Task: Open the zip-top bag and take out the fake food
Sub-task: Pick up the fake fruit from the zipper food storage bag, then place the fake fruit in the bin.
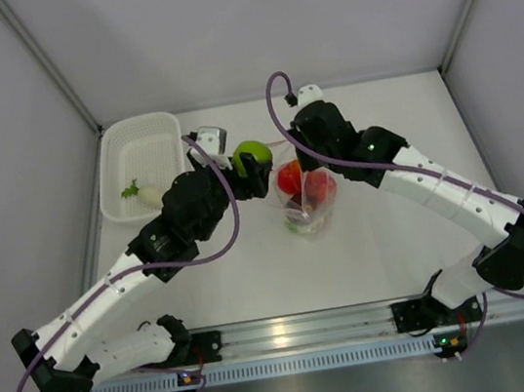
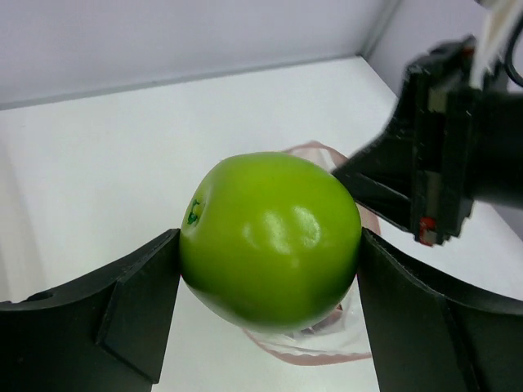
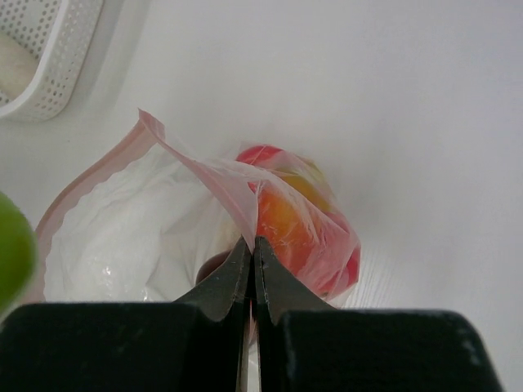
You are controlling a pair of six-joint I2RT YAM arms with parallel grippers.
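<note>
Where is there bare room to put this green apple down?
The basket is bare beyond the radish. The table is free between the zip-top bag and the near rail, and beyond the right arm. Crowded: around the bag, where the left pincer holding the green apple meets the right pincer.

The left arm (image 1: 108, 290) and right arm (image 1: 439, 191) are white tubes joined by black housings, each trailed by a purple cable (image 1: 231, 210). Their black bases (image 1: 175, 339) sit at six o'clock; a green light (image 1: 444, 339) glows beside the right one. The left gripper (image 2: 270, 245) has matte black wedge fingers (image 2: 106, 318).
</note>
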